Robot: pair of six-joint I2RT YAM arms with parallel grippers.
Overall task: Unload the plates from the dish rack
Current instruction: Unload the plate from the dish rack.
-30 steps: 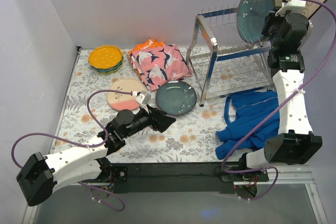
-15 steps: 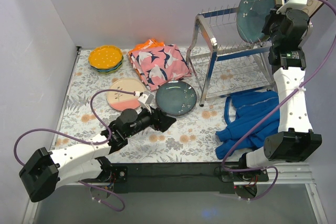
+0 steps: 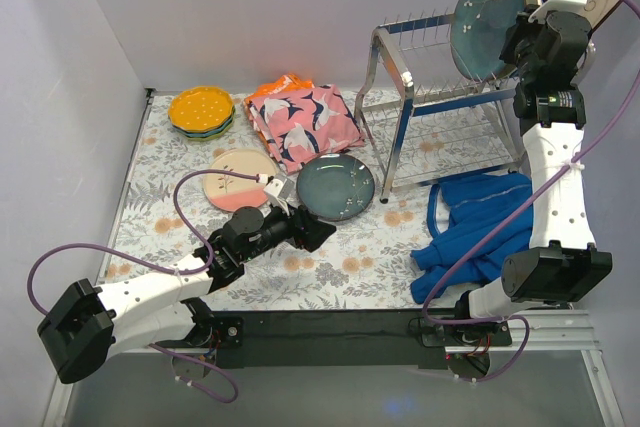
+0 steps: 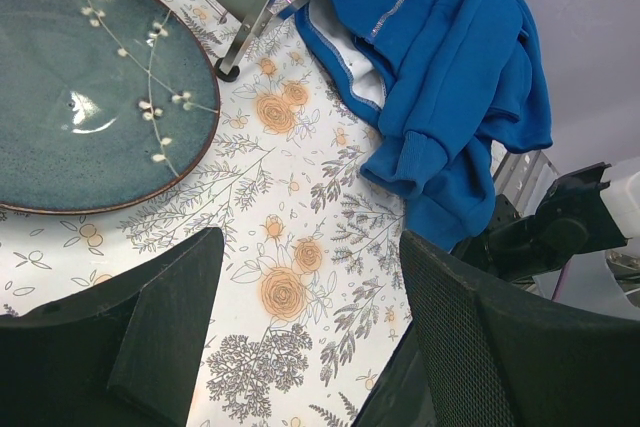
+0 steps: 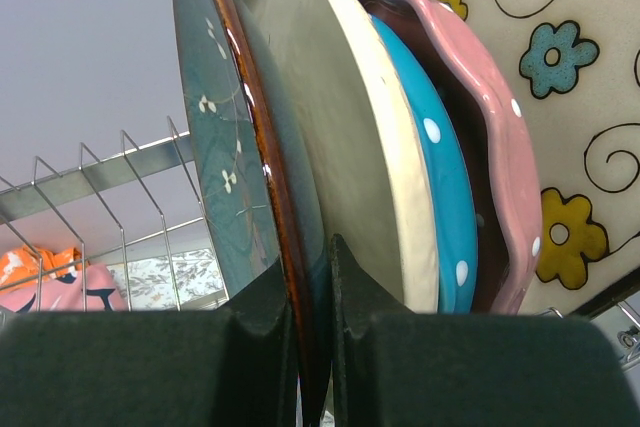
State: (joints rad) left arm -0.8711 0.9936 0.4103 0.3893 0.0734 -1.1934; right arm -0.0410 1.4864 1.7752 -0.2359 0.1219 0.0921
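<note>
While a stack of dotted plates (image 3: 201,110), a cream-pink plate (image 3: 238,178) and a dark teal plate (image 3: 335,187) lie unloaded on the table (image 3: 330,267), the left gripper (image 3: 318,235) hovers spread beside them. In the dish rack (image 3: 400,97) 5 plates stand; the right gripper (image 5: 312,327) pinches the front teal plate (image 5: 225,147). No writing is legible.

A folded pink bird-print cloth (image 3: 303,124) lies toward the back of the table (image 3: 330,267), which has a floral cover. Some orange fabric (image 3: 287,81) peeks out just behind the cloth. A crumpled blue garment (image 3: 478,227) lies well to the cloth's right, nearer the front edge.
</note>
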